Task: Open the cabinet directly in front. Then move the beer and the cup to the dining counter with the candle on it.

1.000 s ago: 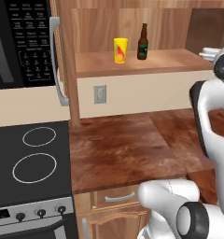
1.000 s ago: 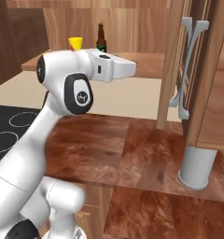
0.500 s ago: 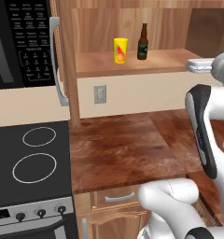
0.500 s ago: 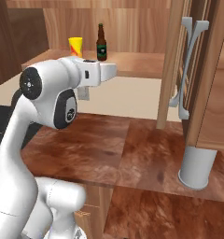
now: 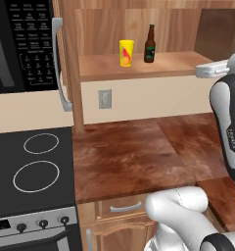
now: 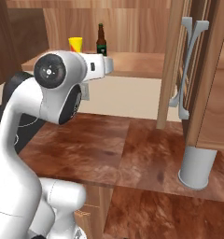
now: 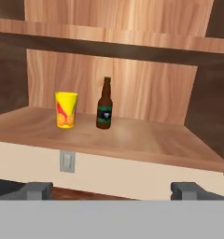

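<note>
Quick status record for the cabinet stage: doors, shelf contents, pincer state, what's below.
cabinet: doors swung open, shelf exposed
cup: upright on the shelf, left of the beer in the hand view
beer: upright on the same shelf, apart from the cup
pincer: open, empty, facing the shelf, short of both items
worktop: below the cabinet, beside the black stove
wall outlet: under the shelf

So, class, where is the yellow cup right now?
The cup stands on the open cabinet's shelf, just left of the beer bottle, above the worktop.
</note>
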